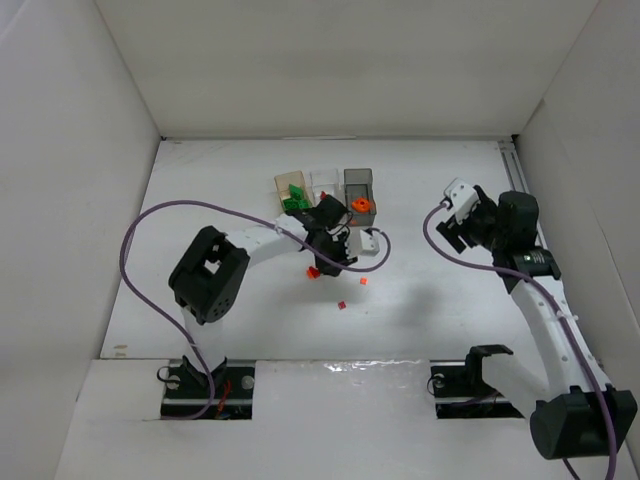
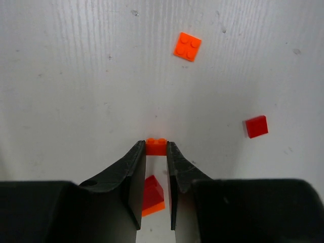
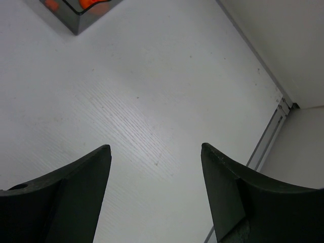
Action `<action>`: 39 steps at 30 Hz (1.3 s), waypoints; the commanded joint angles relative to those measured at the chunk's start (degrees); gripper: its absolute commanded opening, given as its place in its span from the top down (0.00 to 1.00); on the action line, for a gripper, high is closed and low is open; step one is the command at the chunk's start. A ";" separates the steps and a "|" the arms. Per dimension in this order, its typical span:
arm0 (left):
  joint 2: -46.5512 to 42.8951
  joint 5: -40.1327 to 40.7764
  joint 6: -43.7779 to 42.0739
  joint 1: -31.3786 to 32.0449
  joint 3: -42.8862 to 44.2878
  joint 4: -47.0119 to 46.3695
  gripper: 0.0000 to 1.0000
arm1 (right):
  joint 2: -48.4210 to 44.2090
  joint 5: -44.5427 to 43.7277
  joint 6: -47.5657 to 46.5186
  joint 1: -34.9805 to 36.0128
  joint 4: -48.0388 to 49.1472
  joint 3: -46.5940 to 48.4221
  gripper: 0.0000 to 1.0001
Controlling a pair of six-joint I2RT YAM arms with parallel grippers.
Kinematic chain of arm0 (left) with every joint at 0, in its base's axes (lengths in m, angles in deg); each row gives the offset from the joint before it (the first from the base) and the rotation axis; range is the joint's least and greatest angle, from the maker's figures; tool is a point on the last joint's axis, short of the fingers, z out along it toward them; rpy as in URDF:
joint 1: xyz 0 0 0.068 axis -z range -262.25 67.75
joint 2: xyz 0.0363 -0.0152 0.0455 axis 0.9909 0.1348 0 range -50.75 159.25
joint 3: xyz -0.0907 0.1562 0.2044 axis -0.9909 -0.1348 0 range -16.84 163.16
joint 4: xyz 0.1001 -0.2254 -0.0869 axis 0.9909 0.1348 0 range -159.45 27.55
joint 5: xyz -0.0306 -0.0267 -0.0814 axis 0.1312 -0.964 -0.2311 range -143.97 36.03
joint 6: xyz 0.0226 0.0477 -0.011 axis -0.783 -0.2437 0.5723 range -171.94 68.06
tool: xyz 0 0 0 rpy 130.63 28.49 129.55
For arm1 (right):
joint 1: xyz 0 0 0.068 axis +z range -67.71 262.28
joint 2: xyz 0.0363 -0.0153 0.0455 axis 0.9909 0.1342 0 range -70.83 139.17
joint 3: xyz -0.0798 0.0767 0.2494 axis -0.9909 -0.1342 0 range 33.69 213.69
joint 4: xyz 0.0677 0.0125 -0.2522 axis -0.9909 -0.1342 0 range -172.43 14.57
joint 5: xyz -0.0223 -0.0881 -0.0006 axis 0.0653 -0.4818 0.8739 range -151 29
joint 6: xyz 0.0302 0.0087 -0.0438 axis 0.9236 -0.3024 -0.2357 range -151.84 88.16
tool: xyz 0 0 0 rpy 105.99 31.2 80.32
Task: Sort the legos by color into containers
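Left claw (image 2: 156,150) pinches a small orange lego (image 2: 156,146) between its tips, while right claw (image 3: 155,147) stands open.

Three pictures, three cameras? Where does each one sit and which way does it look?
Top external: above and behind the arms, looking down on the table; left arm and right arm show whole.
Left wrist: on that wrist, looking down at the table; its jaws pinch an orange brick.
Right wrist: on that wrist, looking down toward the side wall; its jaws stand wide apart.
Shared: the grey bin shows in top and right wrist views.
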 commanded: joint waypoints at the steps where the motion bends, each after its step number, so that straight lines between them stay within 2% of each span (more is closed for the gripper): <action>1: -6.93 -4.55 -0.19 -2.22 7.46 7.15 0.93 | 0.86 2.42 -0.24 -0.31 2.33 2.18 0.23; 2: -6.94 -6.13 -0.19 -3.36 12.45 9.86 0.93 | 0.87 2.42 -0.24 -0.31 2.33 2.18 0.23; 6: -6.94 -7.55 3.05 -5.38 22.06 11.38 0.93 | 2.01 4.61 -0.24 -0.31 1.72 2.71 0.23; 8: -5.45 -7.55 5.25 -5.39 24.87 9.98 0.93 | 2.54 5.14 -0.24 -0.31 1.19 2.71 0.18; 12: 0.43 -6.84 8.42 -6.62 34.08 8.22 0.93 | 3.68 7.95 -0.24 -0.31 -0.04 3.93 0.17; 16: 9.91 -10.09 10.18 -8.99 41.82 8.83 0.90 | 5.69 13.22 -1.03 -0.83 -3.02 5.61 0.14; 20: 15.64 -10.10 10.18 -9.52 46.76 8.22 0.89 | 8.24 19.02 -1.03 -0.83 -4.34 8.41 0.15; 23: 20.64 -10.62 10.18 -9.52 52.02 9.53 0.89 | 10.17 19.03 1.60 -0.83 -4.35 8.95 0.18; 29: 24.17 -10.62 9.48 -9.52 52.75 8.04 0.86 | 13.43 18.50 4.86 -0.83 -1.02 8.95 0.22; 32: 25.66 -10.62 9.48 -9.52 54.06 7.34 0.80 | 14.83 18.50 4.86 -0.83 0.13 8.95 0.22; 38: 25.93 -8.95 10.18 -10.04 54.77 5.41 0.45 | 16.50 17.98 1.97 1.53 0.13 10.18 0.22; 39: 25.06 -8.95 10.18 -10.05 53.99 4.71 0.43 | 16.51 17.45 1.44 1.54 0.13 10.18 0.22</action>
